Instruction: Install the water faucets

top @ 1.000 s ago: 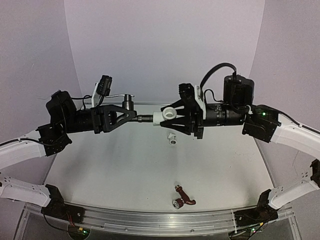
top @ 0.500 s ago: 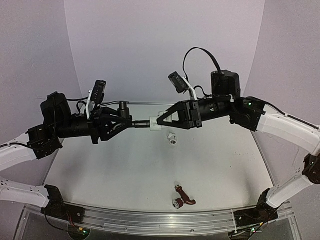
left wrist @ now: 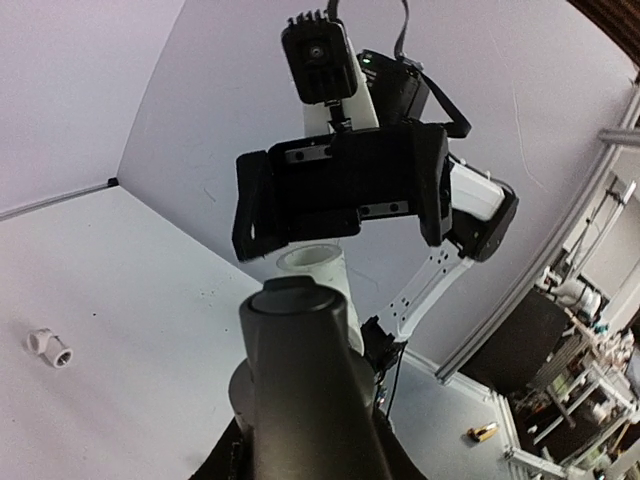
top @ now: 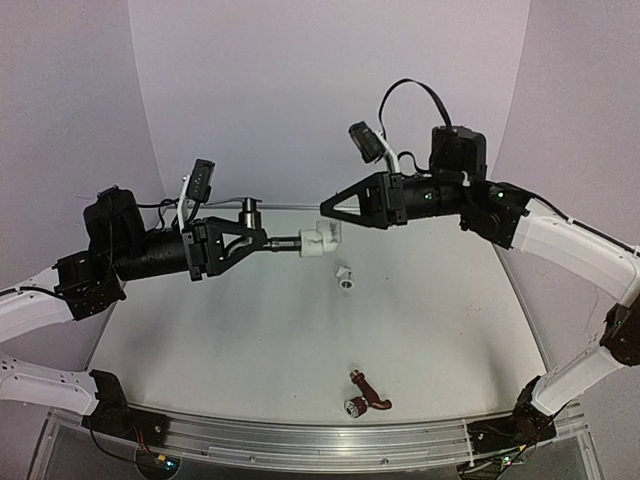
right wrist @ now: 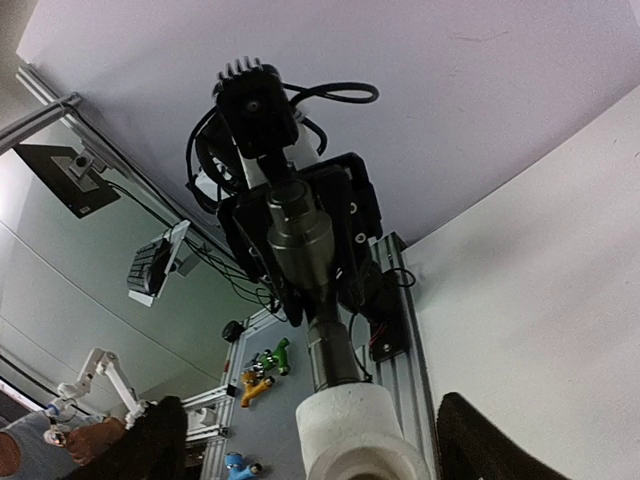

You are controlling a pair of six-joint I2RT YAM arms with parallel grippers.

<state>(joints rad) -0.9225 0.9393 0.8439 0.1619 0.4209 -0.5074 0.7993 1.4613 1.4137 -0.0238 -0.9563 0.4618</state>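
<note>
Here, I am pinching the dark grey faucet [top: 286, 240] in my left end effector [top: 263, 238]. Its long axis is running level toward my right side, with a white elbow fitting [top: 321, 241] sitting on its tip. My right end effector [top: 324, 208] is hanging spread and empty just above that elbow. The reddish-brown faucet [top: 368, 398] is lying across the worktop [top: 230, 340] near the front edge, and I am judging it closer to my right arm.
</note>
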